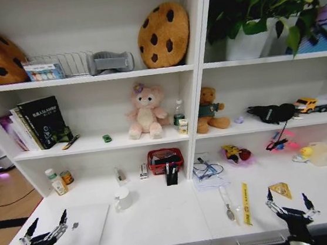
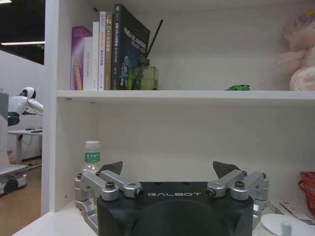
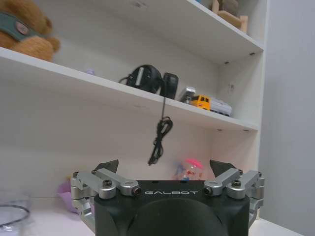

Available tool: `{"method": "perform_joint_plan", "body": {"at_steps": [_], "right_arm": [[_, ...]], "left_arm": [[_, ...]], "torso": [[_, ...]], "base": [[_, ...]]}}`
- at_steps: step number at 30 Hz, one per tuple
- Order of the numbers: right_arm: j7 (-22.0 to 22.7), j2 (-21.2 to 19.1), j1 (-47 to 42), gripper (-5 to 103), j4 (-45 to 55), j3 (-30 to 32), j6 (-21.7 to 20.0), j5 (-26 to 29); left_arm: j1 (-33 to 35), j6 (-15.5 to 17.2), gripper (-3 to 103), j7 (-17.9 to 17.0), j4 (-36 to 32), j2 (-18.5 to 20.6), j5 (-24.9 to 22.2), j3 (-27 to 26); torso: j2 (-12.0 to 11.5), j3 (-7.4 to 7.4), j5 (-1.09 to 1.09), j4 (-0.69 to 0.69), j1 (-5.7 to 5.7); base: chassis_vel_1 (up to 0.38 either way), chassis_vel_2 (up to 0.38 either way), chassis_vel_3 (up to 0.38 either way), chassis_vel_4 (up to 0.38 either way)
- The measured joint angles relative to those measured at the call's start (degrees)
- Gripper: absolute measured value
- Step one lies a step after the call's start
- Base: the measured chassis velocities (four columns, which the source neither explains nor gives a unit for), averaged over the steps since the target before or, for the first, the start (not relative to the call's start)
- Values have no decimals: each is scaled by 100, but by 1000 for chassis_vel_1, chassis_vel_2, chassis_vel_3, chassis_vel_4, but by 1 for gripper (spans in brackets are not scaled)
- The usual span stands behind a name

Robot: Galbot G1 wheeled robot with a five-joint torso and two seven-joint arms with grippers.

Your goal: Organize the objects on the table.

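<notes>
On the long white table (image 1: pixel 162 217), a silver laptop (image 1: pixel 81 226) lies shut at the left front. My left gripper (image 1: pixel 48 221) hovers open over its near left corner, also seen as the left gripper (image 2: pixel 170 169) facing the shelf wall. A yellow triangular piece (image 1: pixel 280 190) lies at the right front, just beyond my open right gripper (image 1: pixel 287 198), seen as the right gripper (image 3: pixel 162 167) in its wrist view. A tiny green toy car (image 1: pixel 107 138) sits on the middle shelf, the same green car (image 2: pixel 237 87). A yellow strip (image 1: pixel 246 203) and a silver utensil (image 1: pixel 227 204) lie between the arms.
A white mug (image 1: pixel 122 198), a red basket (image 1: pixel 165 159) and a black pen holder (image 1: pixel 171 173) stand mid-table. A bottle (image 1: pixel 56 182) and a can (image 1: pixel 67 177) are at back left. Papers with a cable (image 1: pixel 208 173) lie right of the divider. Books (image 2: pixel 106 49) stand at the left end of the shelf above.
</notes>
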Motion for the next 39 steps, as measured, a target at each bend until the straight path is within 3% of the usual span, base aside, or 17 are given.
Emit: {"method": "perform_joint_plan", "body": {"at_steps": [2, 5, 8, 16, 18, 22, 30, 38, 39], "right_arm": [[107, -79, 138, 100, -59, 4, -306, 171], [141, -118, 200, 100, -88, 1, -422, 289], [96, -382, 475, 100, -161, -58, -964, 845], [15, -552, 698, 100, -218, -91, -1280, 1173], [-101, -855, 1078, 100, -450, -196, -1794, 1415], [-81, -1061, 1554, 100, -1091, -304, -2139, 1543], [-293, -1177, 1988, 102, -2109, -531, -2174, 1636], [-413, -1125, 2117, 71, -2328, -598, -2056, 1541], [-413, -1125, 2117, 71, -2328, -598, -2056, 1541]], "left_arm": [[0, 0, 100, 2, -1, 0, 0, 0], [0, 0, 100, 2, -1, 0, 0, 0], [0, 0, 100, 4, -1, 0, 0, 0], [0, 0, 100, 1, 0, 0, 0, 0], [0, -1, 100, -2, 0, 0, 0, 0], [0, -1, 100, 0, -1, 0, 0, 0], [0, -1, 100, -1, 0, 0, 0, 0], [0, 0, 100, -1, -1, 0, 0, 0], [0, 0, 100, -1, -1, 0, 0, 0]], "torso": [[-1, 1, 1, 0, 1], [-1, 1, 2, -1, 0], [0, 0, -3, -2, 0], [0, 0, -5, 1, 0], [0, 0, -7, 2, 0], [0, 0, 1, 2, 0], [0, 0, -1, -1, 0], [0, 0, -3, 0, 0], [0, 0, -3, 0, 0]], "base": [[-180, -195, 141, 166], [-117, -152, 122, 95], [-5, -17, 20, 26], [36, 37, -34, -30], [0, 0, 0, 0], [0, 0, 0, 0], [0, 0, 0, 0], [0, 0, 0, 0], [0, 0, 0, 0]]}}
